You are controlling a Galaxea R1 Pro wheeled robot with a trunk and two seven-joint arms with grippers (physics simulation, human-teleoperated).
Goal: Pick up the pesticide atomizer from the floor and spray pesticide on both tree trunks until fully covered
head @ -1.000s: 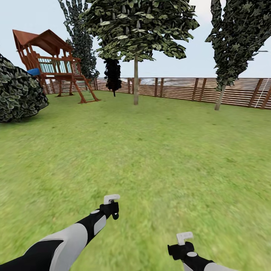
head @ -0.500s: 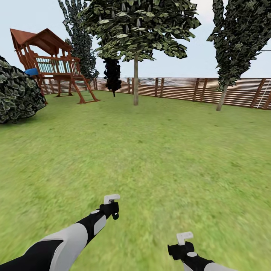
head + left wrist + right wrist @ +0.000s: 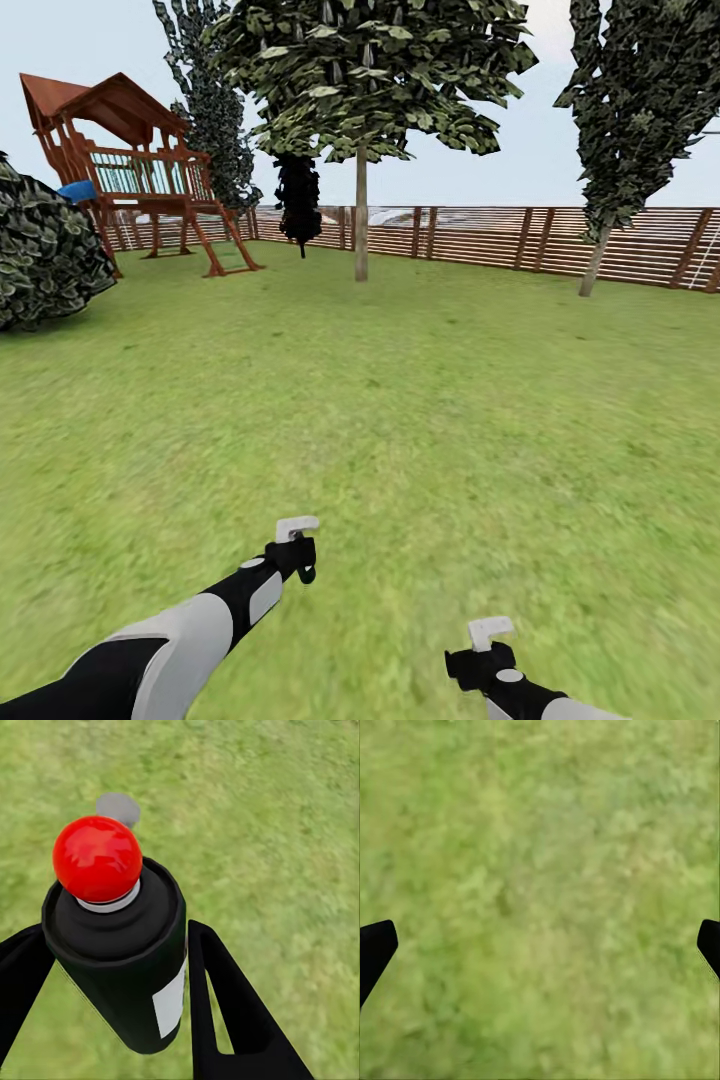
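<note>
1. Head view: your left claw [image 3: 303,560] is out low over the lawn [image 3: 420,400], the right claw [image 3: 478,655] lower and nearer you. I count 2 broadleaf trees well ahead of both claws: 1 tree [image 3: 361,90] dead ahead of the left claw with its tree trunk [image 3: 361,215] bare and straight, and 1 leaning tree [image 3: 640,90] far ahead and off to the right, both by the fence [image 3: 520,240]. There is also 1 playset [image 3: 130,170] and 1 bush [image 3: 45,250], far ahead to the left. I can make out no white specks on either trunk from here, so spraying looks not yet begun.

2. Left wrist view: 1 pesticide atomizer [image 3: 124,960] sits between your 2 fingers [image 3: 225,1012], which are closed partway against its black body, red tip forward. It looks light, rigid and smooth-sided, so I'd judge it could twist in the grip; hold it at mid-body, below the head.

3. Right wrist view: the 2 fingertips [image 3: 375,949] stand wide apart with nothing between them, just grass beyond.
</note>
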